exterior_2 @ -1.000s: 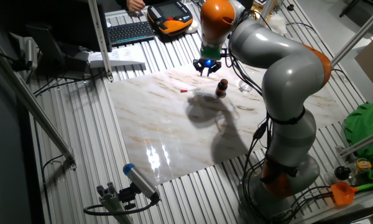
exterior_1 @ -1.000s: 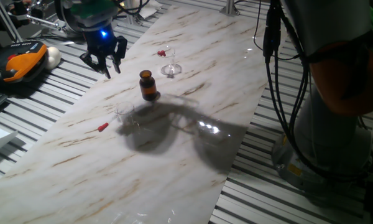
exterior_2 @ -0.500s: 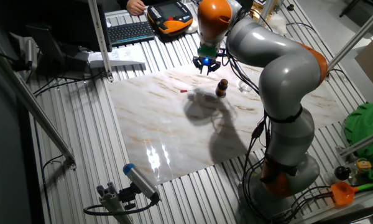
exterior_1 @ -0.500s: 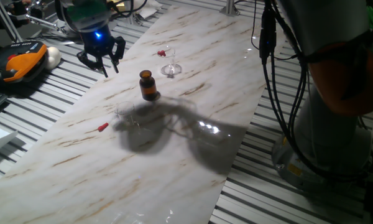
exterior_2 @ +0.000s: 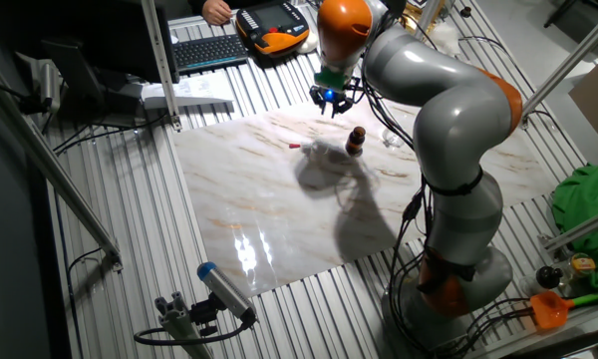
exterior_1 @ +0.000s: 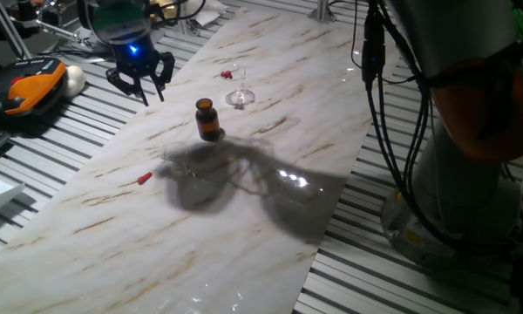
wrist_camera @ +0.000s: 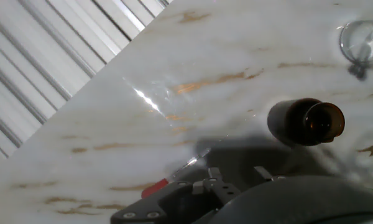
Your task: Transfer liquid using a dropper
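the gripper (exterior_1: pixel 140 81) is hanging above the far left edge of the marble board (exterior_1: pixel 270 166), its fingers spread apart and holding nothing. the amber bottle (exterior_1: pixel 207 119) is standing upright and uncapped near the middle of the board (its open mouth is showing in the hand view (wrist_camera: pixel 306 121)). a clear glass (exterior_1: pixel 238 86) is standing just beyond it, and another clear glass (exterior_1: pixel 176 160) is sitting in front of it. the red-capped dropper (exterior_1: pixel 144 179) is lying flat on the board, well apart from the gripper.
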Motion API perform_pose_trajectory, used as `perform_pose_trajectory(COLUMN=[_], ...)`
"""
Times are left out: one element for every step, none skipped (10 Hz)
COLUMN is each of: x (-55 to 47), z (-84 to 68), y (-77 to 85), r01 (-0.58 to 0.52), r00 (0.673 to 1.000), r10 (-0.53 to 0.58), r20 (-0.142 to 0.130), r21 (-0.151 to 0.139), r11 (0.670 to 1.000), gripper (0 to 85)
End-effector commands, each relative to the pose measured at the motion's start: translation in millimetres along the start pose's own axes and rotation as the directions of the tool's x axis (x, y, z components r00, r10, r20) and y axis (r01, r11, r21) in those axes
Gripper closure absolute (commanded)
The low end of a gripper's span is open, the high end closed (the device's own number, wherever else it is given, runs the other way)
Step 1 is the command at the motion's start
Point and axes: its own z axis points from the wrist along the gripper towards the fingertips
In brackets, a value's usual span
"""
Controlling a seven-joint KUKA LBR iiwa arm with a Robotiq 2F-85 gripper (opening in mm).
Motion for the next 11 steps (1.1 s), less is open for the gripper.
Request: perform_pose_trajectory(x=[-2.8,-7.9,-12.6,-17.6,-23.8,-34.8,-44.5,-57.8,-71.7,-88.1,-99.2], z=[-1.9,-3.5,-4.7,-5.1,-5.1,-2.5,0.4,1.0,1.6,-0.3,-2.0], y=[0.3,-0.8,-4.0,-10.0,-18.3,-32.8,-45.4,-58.2,-70.9,-81.2,-87.9], r01=[0.045,0.113,0.187,0.240,0.291,0.350,0.391,0.431,0.467,0.494,0.524], r00=[0.999,0.994,0.982,0.971,0.957,0.937,0.920,0.902,0.884,0.868,0.850], r10=[-0.045,-0.113,-0.187,-0.239,-0.291,-0.350,-0.391,-0.431,-0.467,-0.495,-0.524], r20=[0.002,-0.006,-0.012,-0.007,-0.008,-0.006,-0.004,-0.012,-0.020,-0.037,-0.043], r21=[0.015,0.022,0.038,0.037,0.035,0.029,0.018,-0.012,-0.018,-0.034,-0.017], r11=[0.999,0.993,0.982,0.970,0.956,0.936,0.920,0.902,0.884,0.869,0.852], gripper=[51.0,51.0,51.0,51.0,51.0,51.0,51.0,51.0,51.0,51.0,51.0])
